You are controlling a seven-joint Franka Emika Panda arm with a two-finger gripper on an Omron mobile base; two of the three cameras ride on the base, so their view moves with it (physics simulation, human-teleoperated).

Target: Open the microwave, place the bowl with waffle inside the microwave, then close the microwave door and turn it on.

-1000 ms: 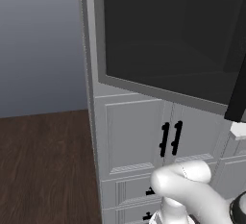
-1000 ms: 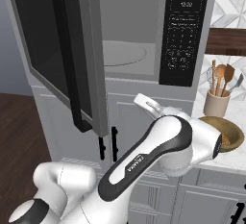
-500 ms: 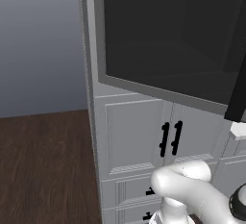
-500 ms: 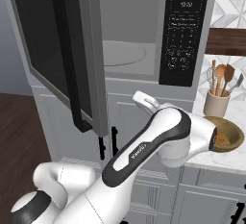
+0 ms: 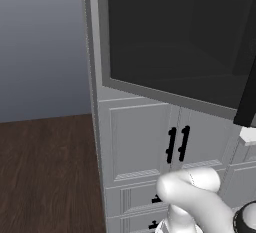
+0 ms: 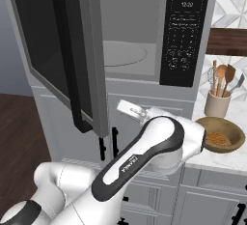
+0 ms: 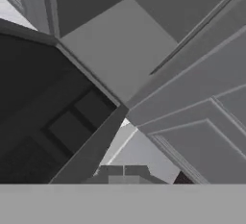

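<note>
Swung a bit away from the bowl [image 6: 219,134] at the worktop [image 6: 226,159] edge; pincer [image 7: 124,172] shut tight, empty, below open microwave door [image 6: 58,55].

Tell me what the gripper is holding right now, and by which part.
Nothing. The bowl sits on the counter beside the arm, and the gripper is shut on nothing.
</note>
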